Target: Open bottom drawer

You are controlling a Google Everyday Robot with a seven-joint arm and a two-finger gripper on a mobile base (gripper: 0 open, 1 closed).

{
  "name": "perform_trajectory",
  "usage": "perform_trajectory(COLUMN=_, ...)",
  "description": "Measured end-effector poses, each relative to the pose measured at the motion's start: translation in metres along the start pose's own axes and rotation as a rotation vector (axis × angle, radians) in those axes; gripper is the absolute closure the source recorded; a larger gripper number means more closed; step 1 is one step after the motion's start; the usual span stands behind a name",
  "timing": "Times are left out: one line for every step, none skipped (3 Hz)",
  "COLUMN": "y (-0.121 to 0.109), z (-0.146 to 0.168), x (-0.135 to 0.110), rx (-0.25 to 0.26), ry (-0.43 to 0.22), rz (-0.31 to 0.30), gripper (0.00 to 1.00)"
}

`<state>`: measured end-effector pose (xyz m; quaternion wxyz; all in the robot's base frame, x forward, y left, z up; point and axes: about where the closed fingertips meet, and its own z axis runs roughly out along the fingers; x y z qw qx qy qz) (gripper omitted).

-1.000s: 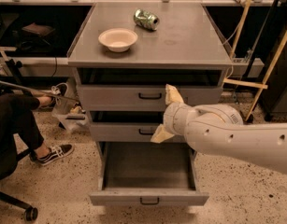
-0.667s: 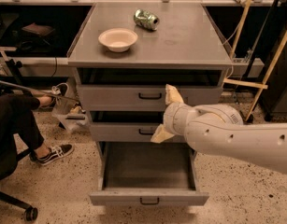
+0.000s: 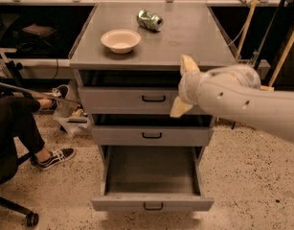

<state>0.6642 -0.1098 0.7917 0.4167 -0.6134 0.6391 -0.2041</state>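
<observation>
Hanging at about three o'clock in the view, the gripper (image 3: 184, 87) sits in front of the right edge of the grey cabinet (image 3: 189, 37), level with the top drawer (image 3: 122, 100). Its two tan fingers (image 3: 188, 64) are spread wide, one up and one down, with nothing between them, and the thick pale arm (image 3: 252, 102) runs off toward four o'clock.

Down at six o'clock, the bottom drawer (image 3: 153, 174) stands pulled well out from the cabinet, its grey floor bare and its front panel nearest the camera, with the small black bar handle (image 3: 152, 206) on it. The gripper is well apart from that drawer, up and to its one o'clock.

Between them comes the middle drawer (image 3: 185, 136), its front just behind the gripper's lower finger line, with a dark gap above it.

On the cabinet top, a pale bowl (image 3: 120, 40) rests at eleven o'clock and a green can (image 3: 150, 20) lies on its side near twelve.

Over at eight o'clock, a seated person's dark-trousered leg (image 3: 17, 123) and black sneaker (image 3: 55, 157) reach in over the speckled floor (image 3: 252, 186).
</observation>
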Motion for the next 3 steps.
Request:
perform_trajectory(y=-0.088, z=-0.026, x=-0.014, rx=0.098, ry=0.041, rz=-0.018, gripper=0.0)
perform_trajectory(y=-0.151, z=-0.074, x=-0.057, rx=0.208, ry=0.023, rz=-0.012, gripper=0.0)
perform_trajectory(y=-0.151, z=-0.074, x=-0.075, rx=0.218, ry=0.024, rz=-0.027, gripper=0.0)
